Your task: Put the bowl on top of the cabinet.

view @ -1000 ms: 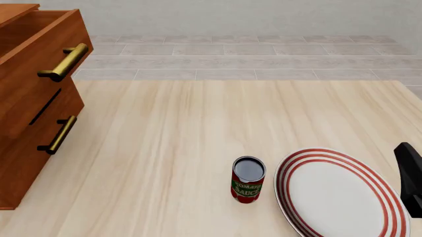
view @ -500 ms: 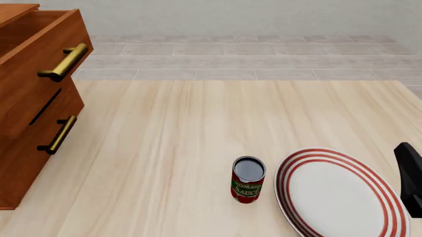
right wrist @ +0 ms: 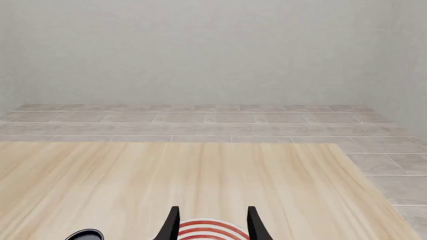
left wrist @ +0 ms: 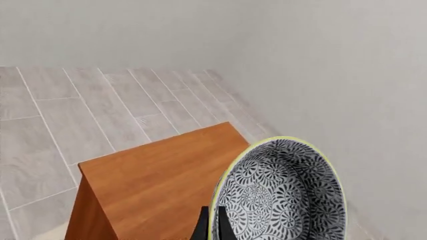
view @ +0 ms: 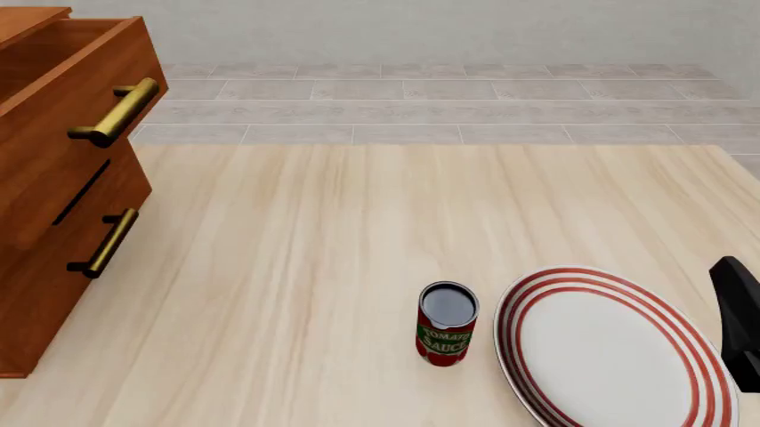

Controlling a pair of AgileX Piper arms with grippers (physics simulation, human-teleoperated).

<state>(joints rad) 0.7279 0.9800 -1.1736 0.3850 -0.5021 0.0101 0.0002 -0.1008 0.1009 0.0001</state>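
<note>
Two arms shared the work: the left jaws (left wrist: 212,226) were pinched on the rim of the bowl (left wrist: 280,192), which hung tilted just above the cabinet (left wrist: 160,192) top. Rigid, glazed and likely slippery and breakable, it probably suited that rim hold. The right jaws (right wrist: 212,222) stood parted and empty above the plate (right wrist: 212,231).
</note>
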